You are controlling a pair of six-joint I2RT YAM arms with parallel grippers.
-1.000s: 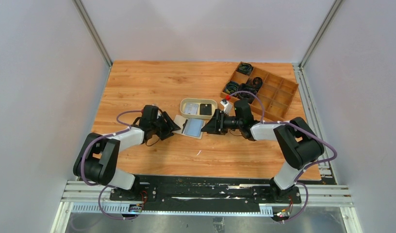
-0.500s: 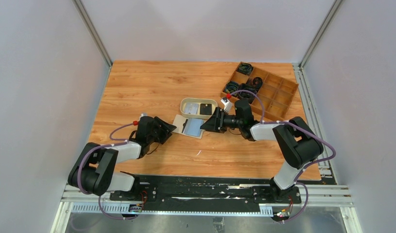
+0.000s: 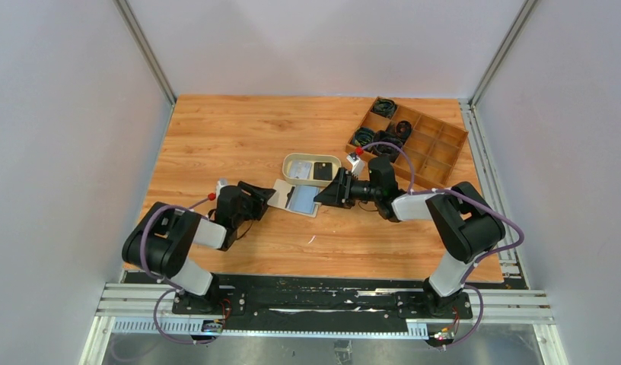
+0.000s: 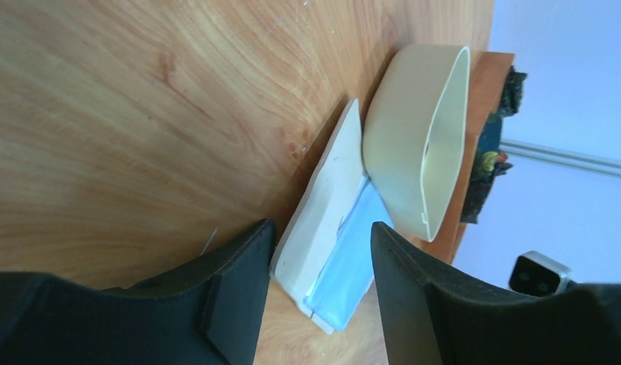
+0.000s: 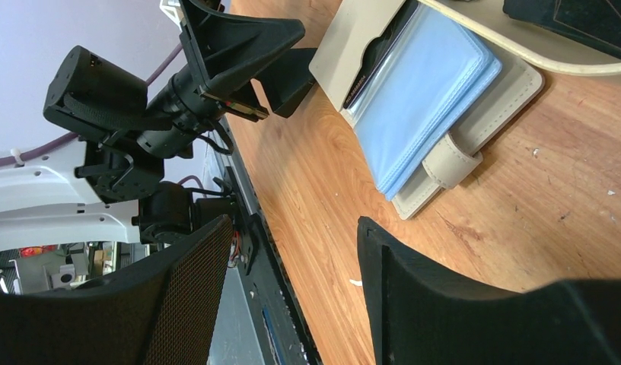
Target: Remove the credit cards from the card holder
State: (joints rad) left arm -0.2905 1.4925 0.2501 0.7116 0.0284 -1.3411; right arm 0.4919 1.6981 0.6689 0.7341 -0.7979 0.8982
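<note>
With my left gripper (image 3: 263,199) and right gripper (image 3: 325,196) both gaping empty, I am risking shoving the mid-frame card holder (image 3: 281,190) against the dish (image 3: 312,156).

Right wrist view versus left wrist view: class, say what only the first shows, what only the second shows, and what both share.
Only the right wrist view: the left arm beyond the card holder, the holder's strap tab, and a black item inside the dish. Only the left wrist view: the wooden tray with black cables behind the dish. Both: the card holder with its blue sleeves, the beige dish, and the table.
</note>
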